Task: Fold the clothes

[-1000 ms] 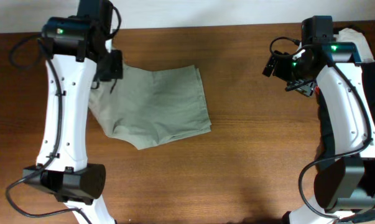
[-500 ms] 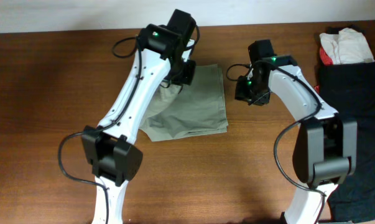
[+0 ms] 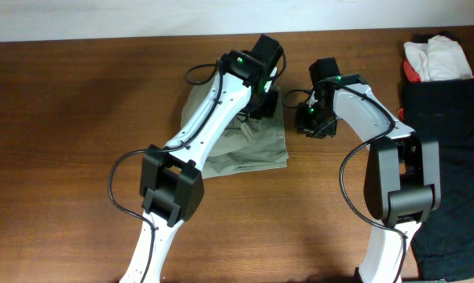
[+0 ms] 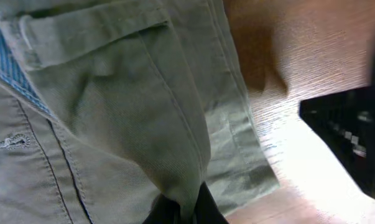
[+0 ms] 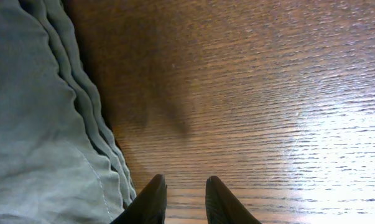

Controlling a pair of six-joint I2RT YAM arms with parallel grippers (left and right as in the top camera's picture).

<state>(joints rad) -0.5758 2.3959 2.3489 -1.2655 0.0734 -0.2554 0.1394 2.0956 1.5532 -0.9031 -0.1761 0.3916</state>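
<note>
The clothes, light khaki shorts [image 3: 248,141], lie bunched at the middle of the table, partly under my left arm. My left gripper [image 3: 262,101] is over their far right corner. In the left wrist view it [image 4: 188,210] is shut on a raised fold of the shorts [image 4: 112,106], and the hem edge lies on the wood beyond. My right gripper [image 3: 306,119] hangs just right of the shorts. In the right wrist view its jaws [image 5: 182,190] stand a narrow gap apart with only bare wood between them, and the stacked edges of the shorts [image 5: 44,130] lie just to their left.
A black garment [image 3: 449,157] covers the table's right edge, with a white and red cloth bundle [image 3: 433,59] at its far end. The brown wooden table [image 3: 64,157] stretches left of the shorts. A pale wall runs along the far edge.
My left arm has swung right, dragging a fold of the shorts over themselves, so they lie narrower. My right arm came in from the far right, and its jaws have narrowed.
</note>
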